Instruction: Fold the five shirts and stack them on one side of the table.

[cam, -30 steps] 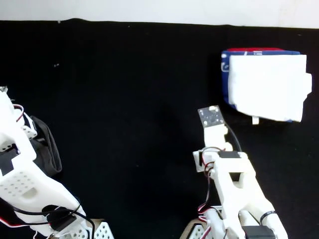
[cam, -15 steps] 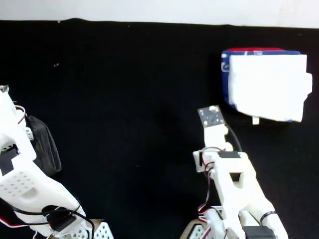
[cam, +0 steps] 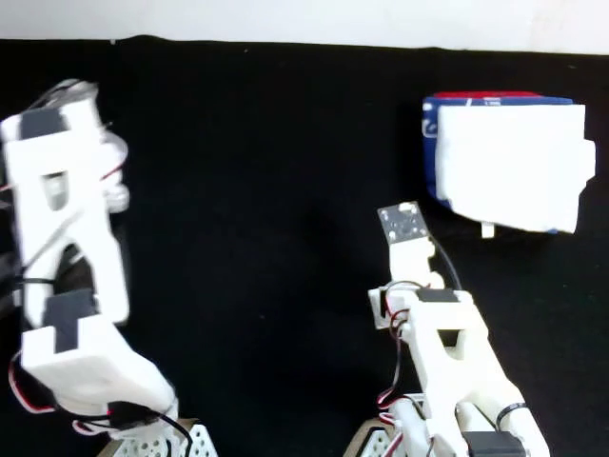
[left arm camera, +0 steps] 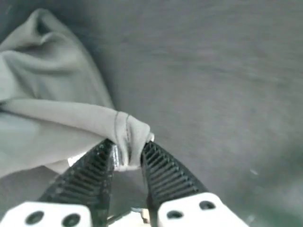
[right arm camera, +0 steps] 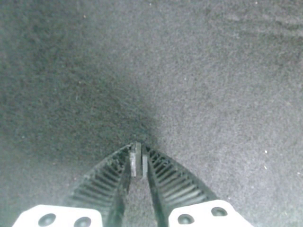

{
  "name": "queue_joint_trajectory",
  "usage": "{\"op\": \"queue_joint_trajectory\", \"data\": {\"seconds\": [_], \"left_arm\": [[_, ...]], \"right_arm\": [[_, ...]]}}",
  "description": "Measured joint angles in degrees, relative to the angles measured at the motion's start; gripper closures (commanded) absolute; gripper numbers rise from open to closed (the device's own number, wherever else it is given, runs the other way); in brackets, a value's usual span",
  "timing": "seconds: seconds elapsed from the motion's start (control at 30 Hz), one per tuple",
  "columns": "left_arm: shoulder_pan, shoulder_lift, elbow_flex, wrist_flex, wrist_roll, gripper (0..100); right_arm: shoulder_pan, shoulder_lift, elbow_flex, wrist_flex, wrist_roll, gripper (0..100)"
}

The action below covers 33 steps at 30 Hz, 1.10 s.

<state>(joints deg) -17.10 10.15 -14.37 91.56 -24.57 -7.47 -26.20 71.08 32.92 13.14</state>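
My left gripper (left arm camera: 128, 152) is shut on a bunched fold of a dark grey shirt (left arm camera: 57, 113), which trails away from the jaws over the black table. In the high view the left arm (cam: 62, 209) stands raised near the table's left edge. The right gripper (right arm camera: 137, 156) is shut with nothing in it, low over bare cloth. Its arm (cam: 433, 324) sits at front centre-right, with the tip (cam: 404, 224) pointing to the back. At the back right lies a folded stack: a white shirt (cam: 509, 167) on top, a blue one (cam: 430, 143) under it and a red edge (cam: 485, 95) behind.
The black table cloth (cam: 266, 171) spreads wide between the two arms and back to the far edge. A pale wall strip (cam: 304, 19) runs behind the table.
The left arm has swung up and toward the back from its low spot at the front left, carrying the dark shirt. The right arm and the stack have not moved.
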Motion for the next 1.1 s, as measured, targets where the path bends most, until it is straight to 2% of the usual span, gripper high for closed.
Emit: {"op": "queue_joint_trajectory", "data": {"seconds": [0.17, 0.4, 0.9, 1.1], "left_arm": [[9.58, -2.90, -5.71, 0.97, 4.40, 99], [16.35, -6.07, -14.42, 0.97, 9.14, 99], [32.88, -13.19, -40.79, 1.05, 9.41, 99], [35.78, -13.36, -50.99, -2.90, 9.41, 99]], "right_arm": [[0.00, 0.00, 0.00, 0.00, 0.00, 97.1], [0.00, 0.00, 0.00, -0.18, 0.00, 97.1], [0.00, 0.18, 0.00, -0.18, 0.00, 97.1], [0.00, 0.18, 0.00, -0.18, 0.00, 97.1]]}}
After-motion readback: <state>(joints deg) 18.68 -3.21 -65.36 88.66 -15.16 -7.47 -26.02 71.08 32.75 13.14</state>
